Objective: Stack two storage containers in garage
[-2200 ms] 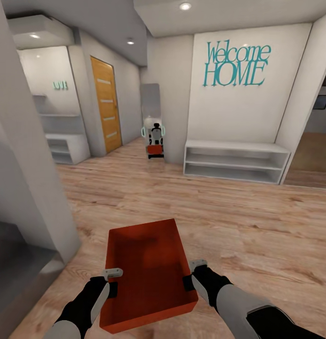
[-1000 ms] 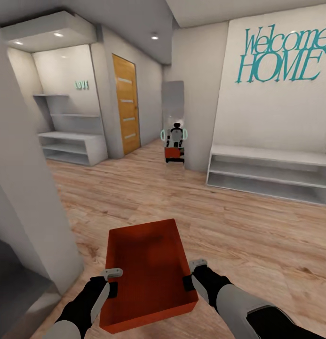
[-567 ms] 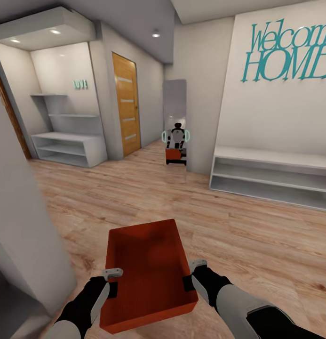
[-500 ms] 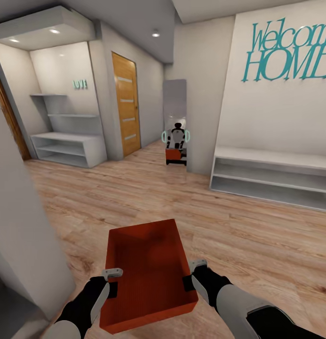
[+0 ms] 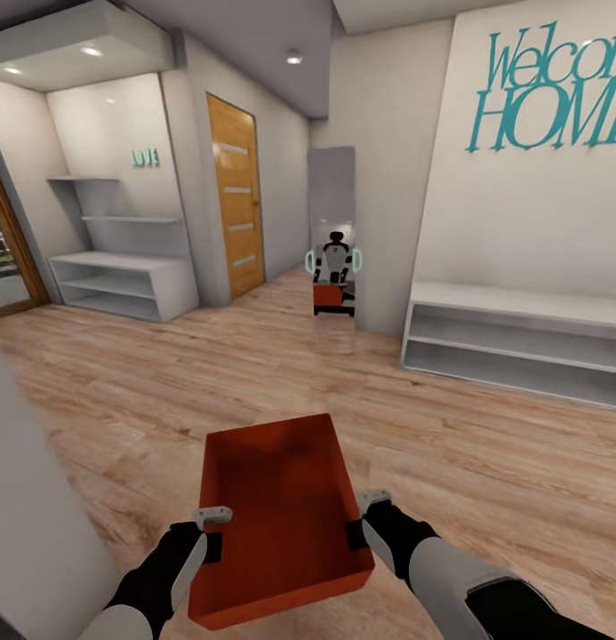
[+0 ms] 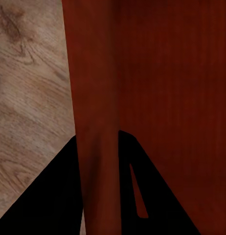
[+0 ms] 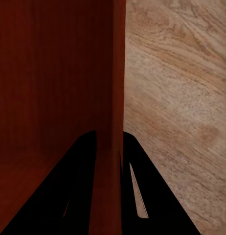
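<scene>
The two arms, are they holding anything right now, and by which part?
Yes: the red-orange storage container. The left tool is clamped over its left side wall, the right tool over its right side wall, each near the rim.

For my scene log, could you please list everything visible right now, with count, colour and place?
Deep ribbed storage container: one, red-orange, carried between both grippers.
Wood-plank floor: one, light brown, underfoot.
Wooden door: one, orange-brown, far left wall.
Low open shelf units: two, white, right wall and left alcove.
Welcome HOME lettering: one, teal, right wall.
Tall mirror: one, grey-framed, ahead, reflecting the robot.
Left gripper: black, jaws clamping the container's left wall.
Right gripper: black, clamping its right wall.
</scene>
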Motion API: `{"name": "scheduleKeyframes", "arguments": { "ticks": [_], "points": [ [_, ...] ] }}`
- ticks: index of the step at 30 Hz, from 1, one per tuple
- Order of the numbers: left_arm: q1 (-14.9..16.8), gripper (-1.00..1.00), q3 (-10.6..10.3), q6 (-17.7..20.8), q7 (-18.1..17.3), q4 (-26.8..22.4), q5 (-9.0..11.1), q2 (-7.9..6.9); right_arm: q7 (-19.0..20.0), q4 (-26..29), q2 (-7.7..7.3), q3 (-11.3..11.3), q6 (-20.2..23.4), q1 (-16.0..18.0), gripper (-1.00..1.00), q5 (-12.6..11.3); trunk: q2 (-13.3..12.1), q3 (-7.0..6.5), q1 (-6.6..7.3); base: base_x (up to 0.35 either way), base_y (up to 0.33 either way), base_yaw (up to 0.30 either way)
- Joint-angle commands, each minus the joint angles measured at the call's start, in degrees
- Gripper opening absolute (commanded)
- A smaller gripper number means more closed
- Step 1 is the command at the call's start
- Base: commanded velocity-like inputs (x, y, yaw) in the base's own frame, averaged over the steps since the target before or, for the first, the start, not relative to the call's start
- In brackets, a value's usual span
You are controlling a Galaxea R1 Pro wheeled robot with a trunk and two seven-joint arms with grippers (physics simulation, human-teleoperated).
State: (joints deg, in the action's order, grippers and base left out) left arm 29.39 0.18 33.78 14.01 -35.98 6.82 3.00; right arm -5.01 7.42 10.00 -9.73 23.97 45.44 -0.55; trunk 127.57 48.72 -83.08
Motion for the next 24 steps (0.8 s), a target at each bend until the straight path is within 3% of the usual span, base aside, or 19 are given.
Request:
{"name": "scheduleKeyframes", "arguments": {
  "ticks": [1,24],
  "points": [
    [-0.03,-1.00,-0.97,-0.21,-0.22,0.04,2.76,-0.19,0.00,0.14,0.00,-0.73,0.45,0.46,-1.00,0.73,0.03,0.07,-0.02,0.341,0.000,0.000],
    [-0.03,-1.00,-0.97,-0.21,-0.22,0.04,2.76,-0.19,0.00,0.14,0.00,-0.73,0.44,0.44,-1.00,0.73,0.03,0.07,-0.02,0.341,0.000,0.000]
  ]
}}
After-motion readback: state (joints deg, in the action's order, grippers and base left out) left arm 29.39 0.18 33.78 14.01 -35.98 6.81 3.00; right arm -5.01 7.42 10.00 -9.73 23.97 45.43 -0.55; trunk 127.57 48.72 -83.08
